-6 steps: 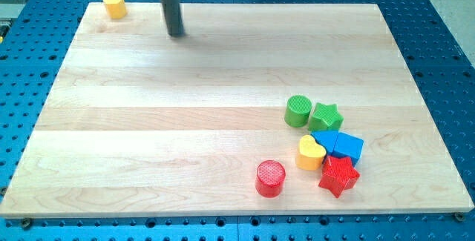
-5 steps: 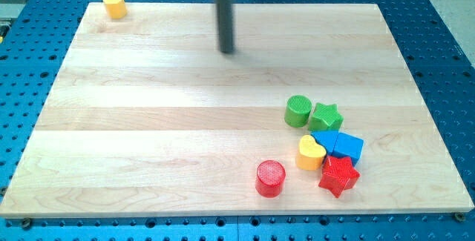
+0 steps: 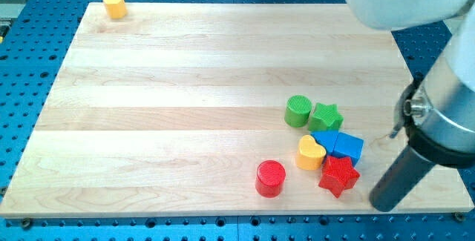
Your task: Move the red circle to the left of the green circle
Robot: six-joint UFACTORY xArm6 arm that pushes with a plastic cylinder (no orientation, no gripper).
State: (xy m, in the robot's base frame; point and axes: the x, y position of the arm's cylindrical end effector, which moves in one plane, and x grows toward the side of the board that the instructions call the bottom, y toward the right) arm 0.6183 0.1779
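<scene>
The red circle (image 3: 270, 179) stands near the board's bottom edge, right of centre. The green circle (image 3: 298, 111) stands above and slightly right of it, touching a green star (image 3: 325, 116). My tip (image 3: 383, 205) is at the bottom right of the board, right of the red star (image 3: 338, 175) and well right of the red circle, touching neither. The arm's white and grey body fills the view's upper right and hides part of the board's right side.
A blue block (image 3: 340, 144) and a yellow heart (image 3: 311, 153) sit between the green star and red star. A yellow block (image 3: 114, 5) stands at the top-left corner. The wooden board (image 3: 163, 107) lies on a blue perforated table.
My tip has swept from the board's top, left of centre, across to the bottom right corner. The arm's body now shows at the right. No block has moved.
</scene>
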